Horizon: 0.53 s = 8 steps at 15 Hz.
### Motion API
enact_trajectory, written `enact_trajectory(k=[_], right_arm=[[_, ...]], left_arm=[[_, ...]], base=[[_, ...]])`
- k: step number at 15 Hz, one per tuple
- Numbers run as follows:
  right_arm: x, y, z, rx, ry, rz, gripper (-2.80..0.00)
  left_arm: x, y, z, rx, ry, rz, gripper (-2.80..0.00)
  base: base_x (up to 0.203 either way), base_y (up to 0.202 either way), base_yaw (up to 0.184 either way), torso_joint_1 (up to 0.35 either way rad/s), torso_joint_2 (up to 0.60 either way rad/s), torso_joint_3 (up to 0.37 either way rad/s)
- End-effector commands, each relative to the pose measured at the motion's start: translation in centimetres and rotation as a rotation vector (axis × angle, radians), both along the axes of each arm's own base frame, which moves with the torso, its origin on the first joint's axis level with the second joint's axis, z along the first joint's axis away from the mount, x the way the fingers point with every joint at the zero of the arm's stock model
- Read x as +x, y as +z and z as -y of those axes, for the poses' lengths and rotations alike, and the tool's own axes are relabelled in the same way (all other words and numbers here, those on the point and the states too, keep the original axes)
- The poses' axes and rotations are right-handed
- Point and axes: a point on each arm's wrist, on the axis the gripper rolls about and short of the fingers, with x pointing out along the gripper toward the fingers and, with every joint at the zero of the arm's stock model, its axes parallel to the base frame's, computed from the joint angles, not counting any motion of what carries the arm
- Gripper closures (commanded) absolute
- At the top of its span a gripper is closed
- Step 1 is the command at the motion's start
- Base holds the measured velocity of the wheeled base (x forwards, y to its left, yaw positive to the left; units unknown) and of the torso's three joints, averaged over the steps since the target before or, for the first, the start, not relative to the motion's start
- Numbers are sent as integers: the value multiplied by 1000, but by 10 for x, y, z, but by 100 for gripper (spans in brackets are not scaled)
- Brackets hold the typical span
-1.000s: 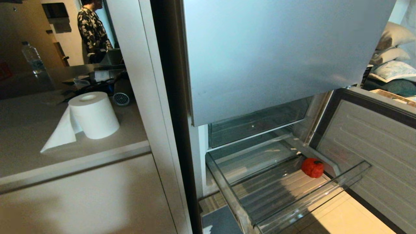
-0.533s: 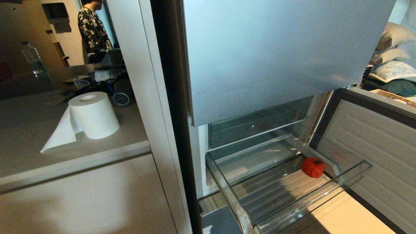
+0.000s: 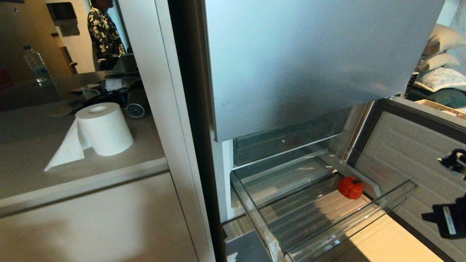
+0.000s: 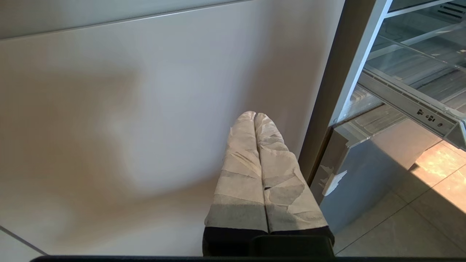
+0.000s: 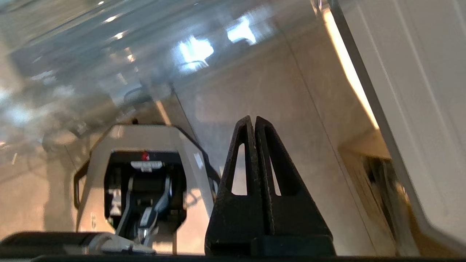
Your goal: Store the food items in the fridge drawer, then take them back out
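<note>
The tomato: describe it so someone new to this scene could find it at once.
Start at the silver-blue fridge and look below its upper door, to the pulled-out clear drawer. The tomato lies at the drawer's far right corner, on the ribbed floor. It is the only red thing in the drawer and the drawer's only content.

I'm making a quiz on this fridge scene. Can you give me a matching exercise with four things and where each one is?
1. red food item
2. paper towel roll
3. water bottle
4. right end effector

a. far end of the counter
b. shut, over the floor
c. in the fridge drawer
d. near part of the counter

Pairs: 1-c, 2-d, 3-a, 4-b
</note>
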Motion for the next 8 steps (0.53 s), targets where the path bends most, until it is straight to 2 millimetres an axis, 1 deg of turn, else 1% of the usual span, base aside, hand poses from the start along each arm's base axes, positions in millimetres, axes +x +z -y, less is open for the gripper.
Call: enact_trajectory(k=[1, 2, 5, 6, 8], right_arm=[[68, -22, 1, -6, -10, -139, 0], [87, -24, 2, -10, -15, -144, 0], [130, -33, 5, -39, -40, -162, 0], [141, -31, 5, -47, -47, -159, 0], [154, -29, 6, -56, -53, -183, 0]], left_arm=[[0, 0, 0, 0, 0, -1, 0], [0, 0, 0, 0, 0, -3, 0], [0, 0, 0, 0, 0, -3, 0], [0, 0, 0, 0, 0, -3, 0], [0, 0, 0, 0, 0, -3, 0]], base=[[0, 0, 0, 0, 0, 0], [0, 0, 0, 0, 0, 0], [0, 0, 0, 0, 0, 0], [0, 0, 0, 0, 0, 0], [0, 0, 0, 0, 0, 0]])
